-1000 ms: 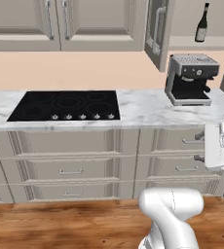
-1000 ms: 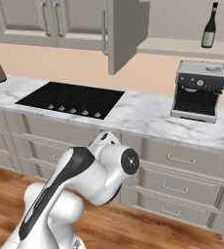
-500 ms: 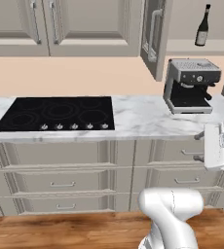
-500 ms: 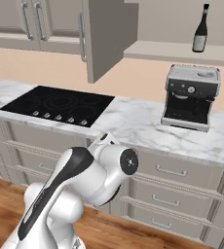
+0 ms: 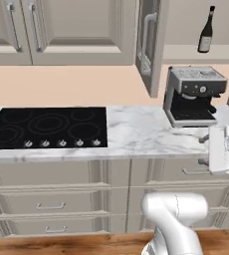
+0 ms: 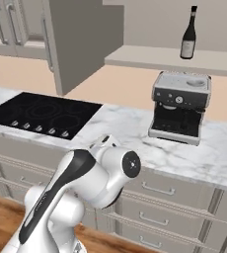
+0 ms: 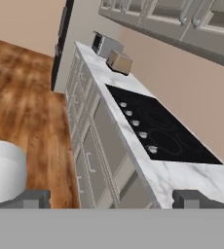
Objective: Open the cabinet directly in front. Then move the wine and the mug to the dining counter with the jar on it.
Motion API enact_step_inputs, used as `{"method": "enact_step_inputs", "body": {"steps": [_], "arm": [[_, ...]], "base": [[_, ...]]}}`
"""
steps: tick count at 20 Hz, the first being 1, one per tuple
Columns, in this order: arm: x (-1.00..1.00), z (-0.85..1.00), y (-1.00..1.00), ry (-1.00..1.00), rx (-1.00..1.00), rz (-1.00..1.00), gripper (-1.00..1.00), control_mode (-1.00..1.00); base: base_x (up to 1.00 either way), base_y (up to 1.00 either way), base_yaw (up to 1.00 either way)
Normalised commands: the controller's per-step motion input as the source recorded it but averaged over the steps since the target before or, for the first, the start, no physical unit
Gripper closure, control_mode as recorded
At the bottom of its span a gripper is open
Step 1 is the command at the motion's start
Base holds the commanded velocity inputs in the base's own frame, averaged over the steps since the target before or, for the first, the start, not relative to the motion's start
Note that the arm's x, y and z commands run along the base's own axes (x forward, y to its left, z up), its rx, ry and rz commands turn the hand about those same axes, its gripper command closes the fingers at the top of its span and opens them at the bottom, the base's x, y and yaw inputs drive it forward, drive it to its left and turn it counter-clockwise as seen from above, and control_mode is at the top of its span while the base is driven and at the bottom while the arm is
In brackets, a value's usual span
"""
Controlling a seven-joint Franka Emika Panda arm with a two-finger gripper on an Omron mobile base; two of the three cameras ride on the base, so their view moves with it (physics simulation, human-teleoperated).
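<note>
- So the cabinet [image 6: 81,39] is open, its door [image 5: 149,42] swung out edge-on toward us, sitting at about 12 o'clock in the left base view.
- The wine [image 5: 206,31] stands upright on the cabinet's bottom shelf [image 6: 184,58], up at 1 o'clock, nothing else touching it. In the right base view the bottle [image 6: 188,33] is right above the espresso machine [image 6: 179,106].
- The espresso machine sits on the marble worktop [image 5: 136,132], with the black cooktop [image 5: 47,127] off at 9 o'clock from it.
- The pincer [image 7: 111,198] is spread wide with nothing between the fingertips [image 7: 194,198], pretty much as far apart as they go.
- The hand view looks along the worktop edge: cooktop knobs, then a toaster [image 7: 119,62] and another small appliance far down at 11 o'clock, wood floor [image 7: 21,102] on the left.
</note>
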Motion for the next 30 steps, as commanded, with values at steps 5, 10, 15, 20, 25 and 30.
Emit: {"method": "enact_step_inputs", "body": {"steps": [5, 10, 15, 20, 25, 30], "arm": [[0.0, 0.0, 0.0, 0.0, 0.0, 0.0, -1.0, 1.0], [0.0, 0.0, 0.0, 0.0, 0.0, 0.0, -1.0, 1.0], [0.0, 0.0, 0.0, 0.0, 0.0, 0.0, -1.0, 1.0], [0.0, 0.0, 0.0, 0.0, 0.0, 0.0, -1.0, 1.0], [0.0, 0.0, 0.0, 0.0, 0.0, 0.0, -1.0, 1.0], [0.0, 0.0, 0.0, 0.0, 0.0, 0.0, -1.0, 1.0]], "base": [[0.55, -0.24, 0.0], [0.47, -0.37, 0.0], [0.33, -0.5, 0.0], [0.23, -0.58, 0.0], [0.26, -0.53, 0.0], [0.37, -0.35, 0.0]]}}
